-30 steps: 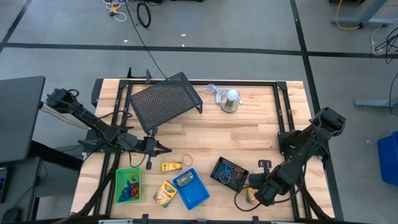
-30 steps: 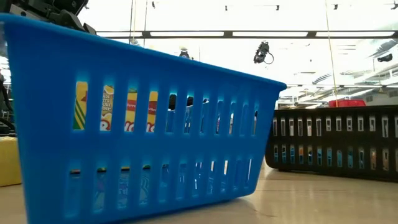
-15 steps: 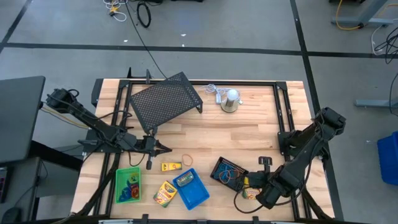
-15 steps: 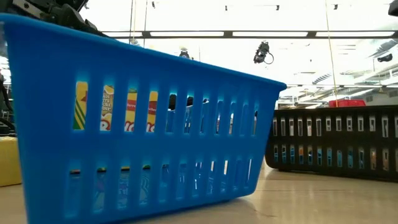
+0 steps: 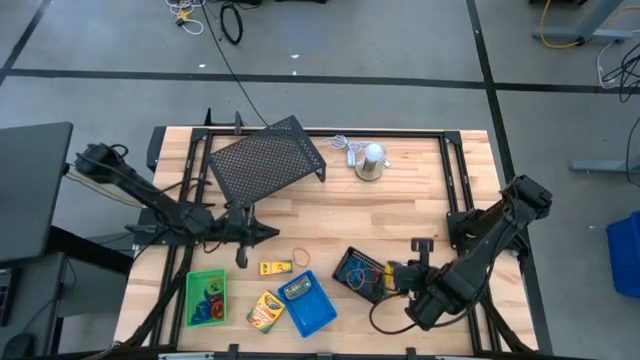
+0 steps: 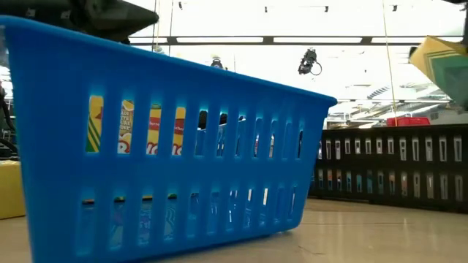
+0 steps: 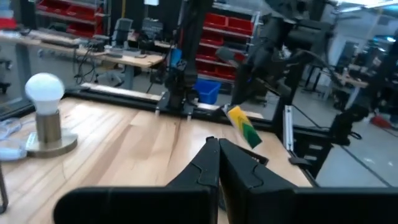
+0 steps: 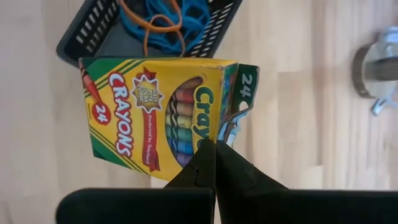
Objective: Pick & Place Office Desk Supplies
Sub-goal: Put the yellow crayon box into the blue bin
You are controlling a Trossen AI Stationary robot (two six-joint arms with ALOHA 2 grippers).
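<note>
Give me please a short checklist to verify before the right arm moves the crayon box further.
1. Right pincer shut on the crayon box: ok.
2. Box lifted off the table: ok, the left wrist view shows it in the air.
3. Grip is firm: cannot tell; only one edge of the box is pinched.
4. Black mesh tray with elastic loops lies beside the box: ok.
5. Left pincer shut, empty, far from the box: ok.

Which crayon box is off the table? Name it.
The crayon box pinched in the right gripper, beside the black mesh tray. The others lie on the wood or in the blue tray.
</note>
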